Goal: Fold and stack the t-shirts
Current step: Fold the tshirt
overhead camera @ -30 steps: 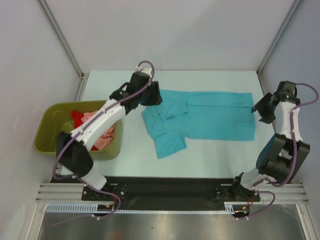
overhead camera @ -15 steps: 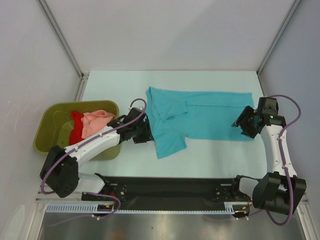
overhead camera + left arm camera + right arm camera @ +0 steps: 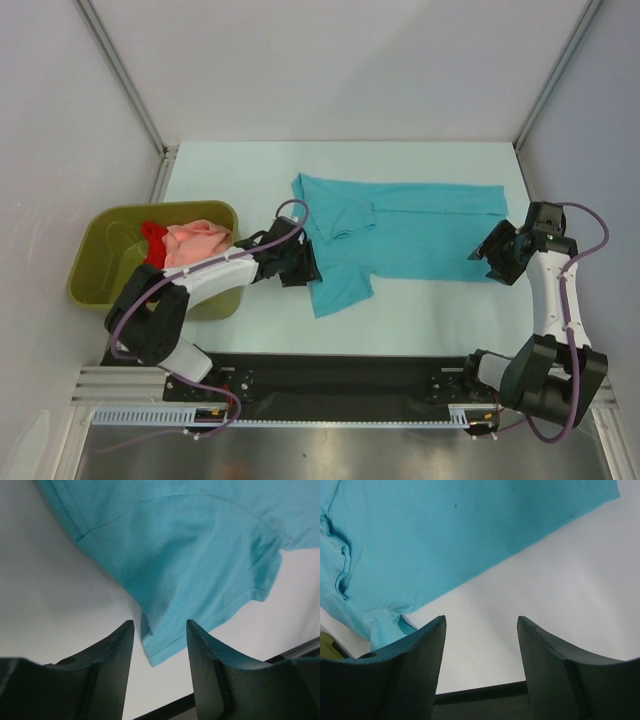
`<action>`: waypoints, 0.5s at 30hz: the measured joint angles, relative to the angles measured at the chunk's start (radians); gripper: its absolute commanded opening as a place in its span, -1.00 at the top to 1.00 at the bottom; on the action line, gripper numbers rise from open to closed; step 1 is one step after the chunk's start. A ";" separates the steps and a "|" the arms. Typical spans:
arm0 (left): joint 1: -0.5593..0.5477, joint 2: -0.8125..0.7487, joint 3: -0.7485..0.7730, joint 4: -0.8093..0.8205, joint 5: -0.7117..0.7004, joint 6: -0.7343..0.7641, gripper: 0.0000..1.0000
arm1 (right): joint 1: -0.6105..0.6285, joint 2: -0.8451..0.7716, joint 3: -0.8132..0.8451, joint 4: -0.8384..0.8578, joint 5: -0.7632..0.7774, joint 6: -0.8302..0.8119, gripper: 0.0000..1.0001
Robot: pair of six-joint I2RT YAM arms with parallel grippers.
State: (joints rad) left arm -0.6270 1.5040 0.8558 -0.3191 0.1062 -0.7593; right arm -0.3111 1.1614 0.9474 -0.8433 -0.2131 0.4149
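Note:
A turquoise-blue t-shirt (image 3: 420, 235) lies spread on the white table, its collar end to the left and one sleeve (image 3: 340, 290) pointing toward the near edge. My left gripper (image 3: 311, 267) is low at that sleeve's left edge. It is open, and in the left wrist view the left gripper (image 3: 159, 626) has the sleeve's corner (image 3: 156, 650) lying loose between its fingers. My right gripper (image 3: 488, 252) hovers open by the shirt's near right corner. In the right wrist view the right gripper (image 3: 481, 621) has only bare table between its fingers, with the shirt (image 3: 445, 540) beyond. A salmon-pink t-shirt (image 3: 196, 241) and a red t-shirt (image 3: 152, 233) sit crumpled in the tub.
An olive-green tub (image 3: 110, 212) stands off the table's left side, beside my left arm. A black rail (image 3: 340, 372) runs along the near edge between the arm bases. Grey walls close in the far side and both flanks.
My left arm swung from the shirt's far collar side down to the near sleeve. My right gripper came in from the far right edge to the shirt's near right corner.

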 measured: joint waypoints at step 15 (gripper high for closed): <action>0.039 0.100 0.013 -0.002 0.034 -0.027 -0.03 | -0.051 0.076 0.000 0.031 0.008 0.004 -0.27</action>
State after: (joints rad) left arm -0.5880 1.6043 0.8692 -0.3210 0.1398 -0.7868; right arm -0.3618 1.2373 0.9470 -0.8127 -0.2054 0.4187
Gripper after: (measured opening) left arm 0.542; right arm 0.642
